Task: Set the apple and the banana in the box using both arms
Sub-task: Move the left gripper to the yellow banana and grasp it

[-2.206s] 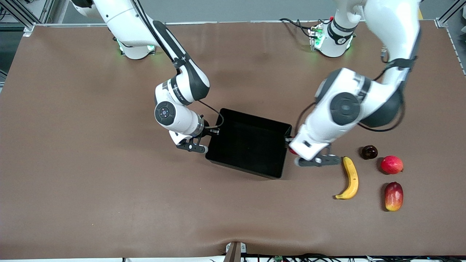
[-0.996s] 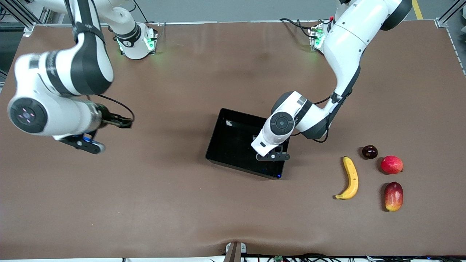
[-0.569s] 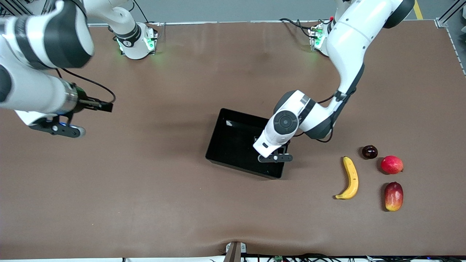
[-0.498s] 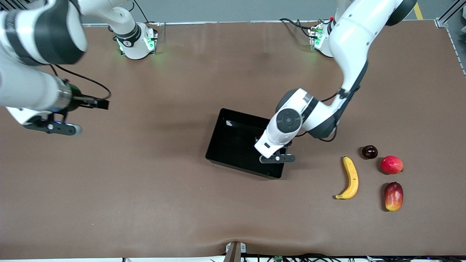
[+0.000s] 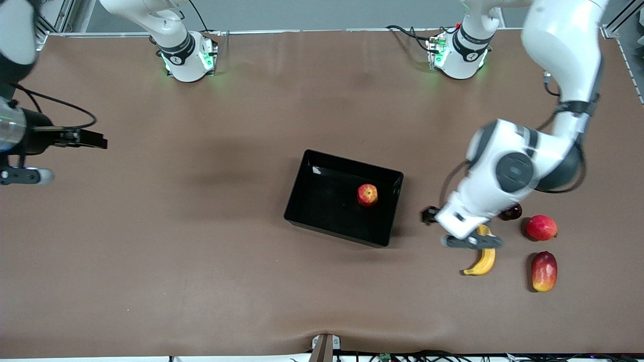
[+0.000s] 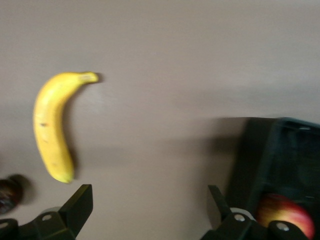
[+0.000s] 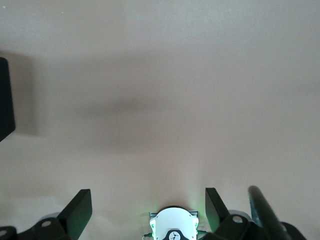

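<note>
Front view: the box (image 5: 312, 201) sits about mid-counter, turned a little askew to the counter (image 5: 201, 281) edges. The apple (image 5: 368, 194) lies inside it, on the floor near the wall that faces my left arm's end. Nothing else is in the box. The banana (image 5: 484, 259) lies on the counter outside the box, toward my left arm's end. My left gripper (image 5: 471, 242) is over the banana's upper half, and hides part of it. Beside the banana, closer to that end edge, are a dark small fruit (image 5: 513, 211), a pinkish-red round fruit (image 5: 541, 227) and a red-and-yellow long fruit (image 5: 544, 271). My right gripper (image 5: 20, 176) is up over the counter edge at my right arm's end, well apart from the box; that arm waits.

Left wrist view: my left gripper (image 6: 150, 210) stands wide with nothing between its fingers. The whole banana (image 6: 52, 125) lies on bare counter. A corner of the box (image 6: 280, 160) shows, with the apple (image 6: 285, 217) in it. The dark fruit (image 6: 9, 192) is at the picture's edge.

Right wrist view: my right gripper (image 7: 147, 210) is spread wide and holds nothing, with bare counter below. A dark edge of the box (image 7: 5, 100) shows at the picture's side.
</note>
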You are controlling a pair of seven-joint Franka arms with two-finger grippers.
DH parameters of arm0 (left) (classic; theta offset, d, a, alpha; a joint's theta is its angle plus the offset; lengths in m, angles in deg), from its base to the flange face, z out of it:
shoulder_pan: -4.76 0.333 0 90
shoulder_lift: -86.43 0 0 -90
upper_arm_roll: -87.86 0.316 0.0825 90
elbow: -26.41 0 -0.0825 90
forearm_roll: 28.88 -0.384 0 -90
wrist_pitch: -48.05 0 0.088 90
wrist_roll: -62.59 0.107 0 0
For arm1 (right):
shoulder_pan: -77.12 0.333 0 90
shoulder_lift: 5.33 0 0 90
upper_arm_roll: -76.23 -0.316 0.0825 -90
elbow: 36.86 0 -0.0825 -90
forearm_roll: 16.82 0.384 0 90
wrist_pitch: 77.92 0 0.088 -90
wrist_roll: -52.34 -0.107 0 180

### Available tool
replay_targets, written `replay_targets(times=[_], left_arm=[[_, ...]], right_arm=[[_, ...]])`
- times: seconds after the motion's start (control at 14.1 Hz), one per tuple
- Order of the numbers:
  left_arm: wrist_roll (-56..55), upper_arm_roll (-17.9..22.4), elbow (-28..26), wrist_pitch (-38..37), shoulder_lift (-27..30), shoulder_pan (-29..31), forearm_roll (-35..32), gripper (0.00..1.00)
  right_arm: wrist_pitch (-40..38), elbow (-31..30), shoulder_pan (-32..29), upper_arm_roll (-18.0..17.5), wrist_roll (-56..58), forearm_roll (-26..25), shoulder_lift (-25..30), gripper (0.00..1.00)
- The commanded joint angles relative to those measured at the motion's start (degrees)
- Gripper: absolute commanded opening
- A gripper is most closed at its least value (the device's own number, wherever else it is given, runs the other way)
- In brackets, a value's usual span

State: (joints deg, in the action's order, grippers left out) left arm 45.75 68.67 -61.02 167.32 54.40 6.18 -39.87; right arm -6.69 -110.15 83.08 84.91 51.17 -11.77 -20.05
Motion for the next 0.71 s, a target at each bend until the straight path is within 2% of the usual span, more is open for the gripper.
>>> replay_targets(times=[0.0,0.21,0.43,0.64], left_arm=[[5.3,-0.58,-0.02,4.11,-3.38,3.06,-0.87,1.0],[8.04,-0.58,-0.19,9.73,-6.98,6.66,-7.53,1.0],[8.04,-0.49,-0.28,14.4,-10.24,8.95,-8.26,0.97],[8.04,1.52,-0.28,16.42,-12.61,9.04,-8.26,0.92]], right_arm=[[-0.32,-0.43,-7.71,-8.23,1.35,-0.22,4.49,1.0],[2.5,-7.98,-8.07,-8.15,1.35,-0.57,10.66,1.0],[5.57,-15.2,-7.98,-7.98,1.35,-1.18,16.81,1.0],[6.9,-16.27,-8.07,-8.07,1.35,-1.89,17.18,1.0]])
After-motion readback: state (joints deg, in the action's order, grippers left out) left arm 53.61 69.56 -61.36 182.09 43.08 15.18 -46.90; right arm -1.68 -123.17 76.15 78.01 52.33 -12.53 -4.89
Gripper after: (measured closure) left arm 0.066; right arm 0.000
